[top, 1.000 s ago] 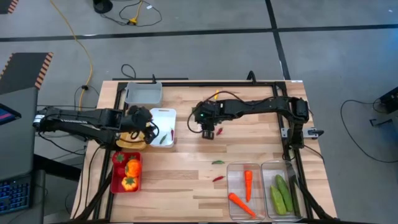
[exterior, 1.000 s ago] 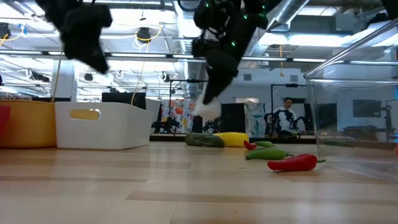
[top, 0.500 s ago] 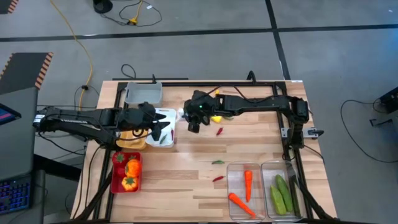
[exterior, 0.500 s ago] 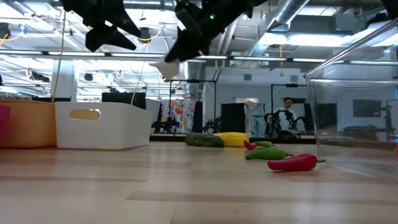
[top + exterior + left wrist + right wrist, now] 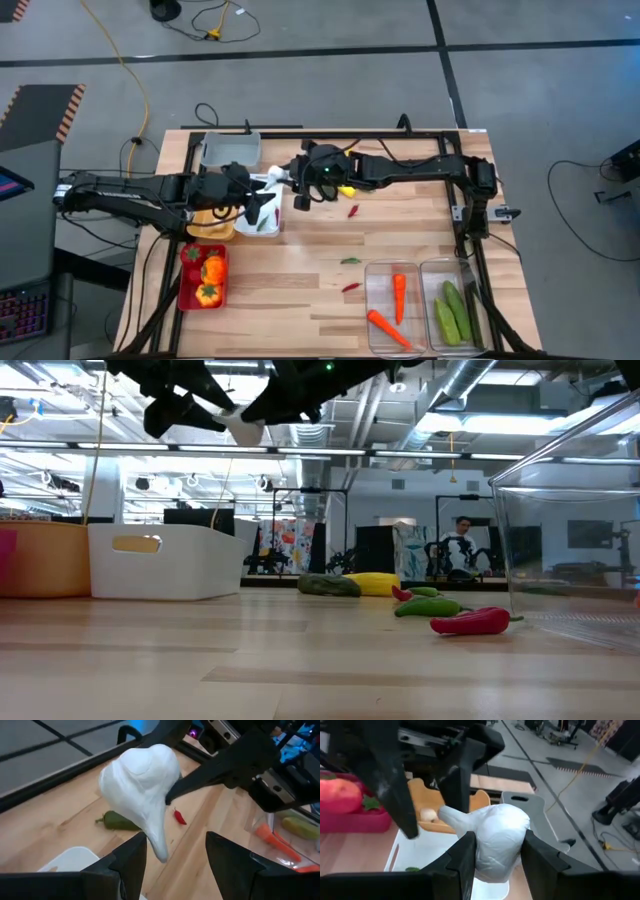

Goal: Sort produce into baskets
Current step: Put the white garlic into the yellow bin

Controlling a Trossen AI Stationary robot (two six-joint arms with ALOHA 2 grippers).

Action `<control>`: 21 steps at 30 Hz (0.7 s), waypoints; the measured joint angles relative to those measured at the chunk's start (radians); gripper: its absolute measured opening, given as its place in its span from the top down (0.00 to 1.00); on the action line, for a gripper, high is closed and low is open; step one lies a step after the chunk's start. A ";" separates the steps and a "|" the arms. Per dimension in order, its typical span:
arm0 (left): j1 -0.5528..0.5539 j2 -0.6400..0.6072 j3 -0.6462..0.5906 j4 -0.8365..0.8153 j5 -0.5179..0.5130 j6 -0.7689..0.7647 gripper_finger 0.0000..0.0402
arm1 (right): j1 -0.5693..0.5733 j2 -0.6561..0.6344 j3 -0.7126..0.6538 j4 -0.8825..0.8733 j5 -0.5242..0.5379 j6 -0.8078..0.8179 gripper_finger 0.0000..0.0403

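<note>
R gripper (image 5: pixel 298 190) clamped on garlic (image 5: pixel 497 847) above white bin (image 5: pixel 262 205) edge, stem aimed 9 o'clock at L gripper (image 5: pixel 256 205), fingers apart astride stem tip, nearer arm for handover.

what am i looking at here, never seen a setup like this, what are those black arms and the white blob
Two robot arms work at a wooden table, sorting toy vegetables into small bins. One picture looks straight down, one sits at table height, and two come from cameras on the wrists. The right gripper holds the white blob, a toy garlic, above the white bin. The left gripper is open right beside it, its fingers either side of the garlic's tip. Loose chilies lie on the wood; carrots and cucumbers sit in clear bins.
</note>
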 joint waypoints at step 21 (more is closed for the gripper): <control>0.054 0.000 0.000 0.011 -0.009 0.050 0.88 | 0.014 0.000 0.000 0.010 0.003 -0.049 0.54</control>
